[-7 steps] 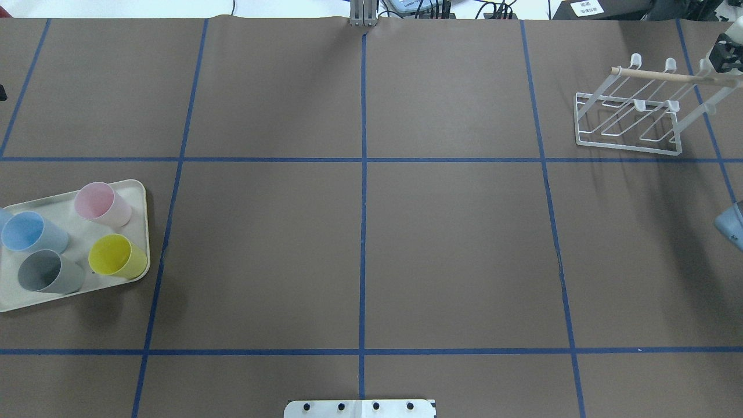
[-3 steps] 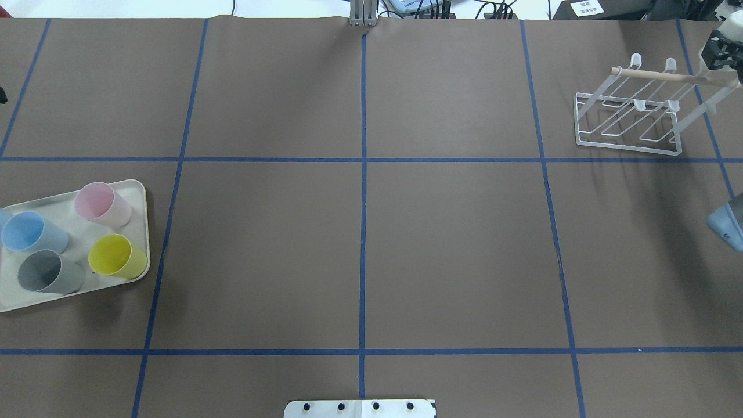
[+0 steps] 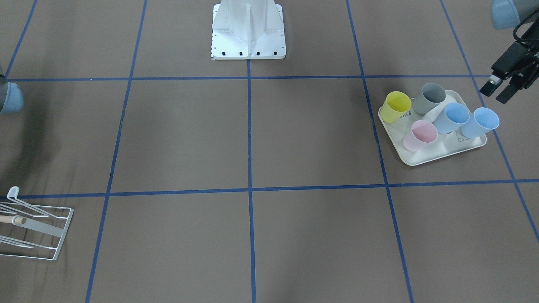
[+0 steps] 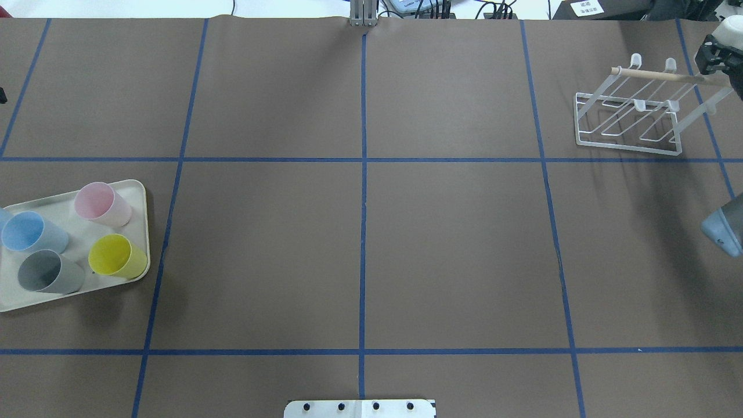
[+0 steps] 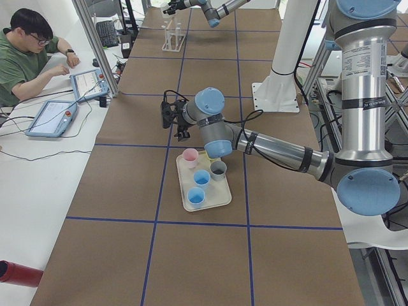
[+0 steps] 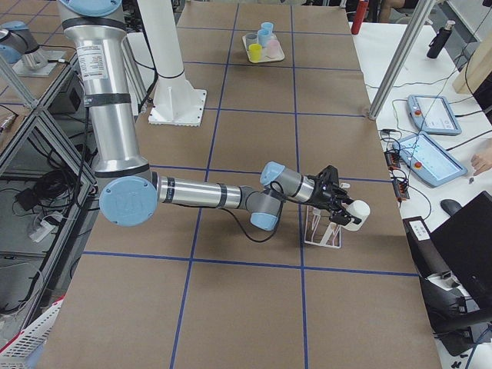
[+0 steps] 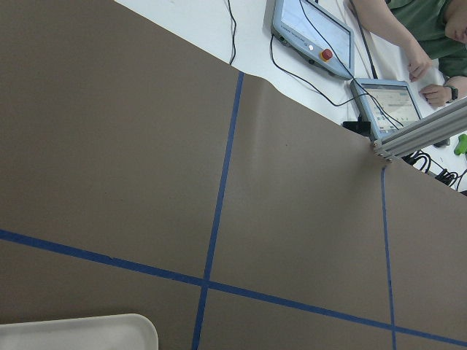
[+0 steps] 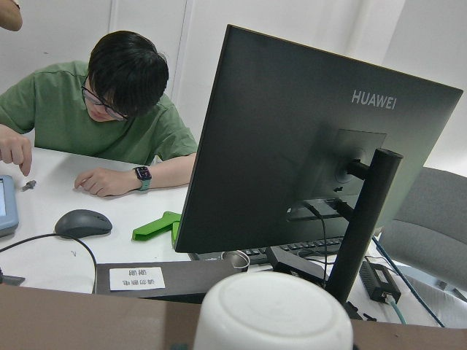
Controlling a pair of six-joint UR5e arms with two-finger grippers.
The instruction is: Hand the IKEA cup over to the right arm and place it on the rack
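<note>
My right gripper [image 4: 718,51] hangs at the far right of the table, just beyond the wooden-dowel end of the white wire rack [image 4: 627,125]. It is shut on a white IKEA cup [image 6: 356,213] that it holds on its side above the rack [image 6: 323,232]. The cup's rounded bottom [image 8: 273,312] fills the lower part of the right wrist view. My left gripper [image 3: 497,90] hovers open and empty beside the tray's outer edge. The left wrist view shows brown table and a tray corner.
A cream tray [image 4: 141,194] at the left holds pink [image 4: 101,203], yellow [image 4: 116,255], grey [image 4: 46,273] and blue [image 4: 32,232] cups. The robot's base [image 3: 248,29] stands mid-table. A person sits at a desk with a monitor [image 8: 306,153] beyond the far edge.
My right gripper with the white cup has shifted slightly left and toward the far edge by the rack's dowel end, and the right elbow has crept left. The tray and its cups are unchanged.
</note>
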